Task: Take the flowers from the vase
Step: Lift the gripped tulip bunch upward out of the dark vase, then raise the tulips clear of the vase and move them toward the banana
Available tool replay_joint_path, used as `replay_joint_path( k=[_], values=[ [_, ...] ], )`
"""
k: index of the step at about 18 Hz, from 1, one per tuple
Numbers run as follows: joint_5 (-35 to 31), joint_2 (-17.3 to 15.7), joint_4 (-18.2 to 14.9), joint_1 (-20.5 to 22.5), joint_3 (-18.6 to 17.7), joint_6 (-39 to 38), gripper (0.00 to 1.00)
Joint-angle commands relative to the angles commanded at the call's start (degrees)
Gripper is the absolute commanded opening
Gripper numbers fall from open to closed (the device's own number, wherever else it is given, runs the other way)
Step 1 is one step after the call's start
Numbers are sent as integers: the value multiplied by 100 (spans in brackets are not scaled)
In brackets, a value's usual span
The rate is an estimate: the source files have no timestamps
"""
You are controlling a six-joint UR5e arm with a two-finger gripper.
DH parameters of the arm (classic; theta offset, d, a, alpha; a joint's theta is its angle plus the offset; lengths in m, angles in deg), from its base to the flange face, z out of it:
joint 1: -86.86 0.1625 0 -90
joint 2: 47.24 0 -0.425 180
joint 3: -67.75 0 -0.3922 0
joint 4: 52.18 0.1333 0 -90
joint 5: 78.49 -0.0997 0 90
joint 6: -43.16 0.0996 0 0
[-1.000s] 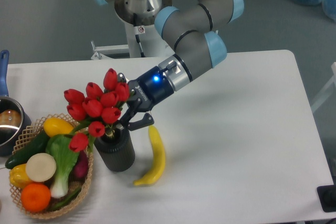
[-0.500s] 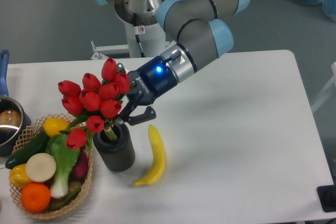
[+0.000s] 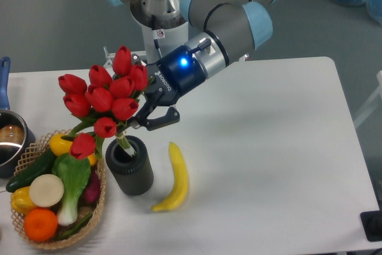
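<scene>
The fingers [image 3: 143,122] grip the flowers [image 3: 104,100] at centre left, stem ends just inside the vase [image 3: 129,168]. A banana [image 3: 173,177] lies right; a basket [image 3: 89,222] sits left. Grip contact is hidden by blooms.

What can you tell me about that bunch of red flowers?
The flowers are about ten closed red tulip buds on green stems with leaves, plastic-looking. The bunch leans left, wider than the dark ribbed vase below it. The gripper clamps the stems just under the buds. The pale stem ends reach down into the vase mouth, so they are not fully out. The lowest bud hangs over the basket.
</scene>
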Motion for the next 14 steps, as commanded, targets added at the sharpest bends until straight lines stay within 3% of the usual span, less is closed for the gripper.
replay_joint_path(
  k=[7, 14],
  values=[
    [36, -176, -9, 9, 202, -343, 55],
    [27, 17, -9, 254, 474, -378, 55]
  ],
)
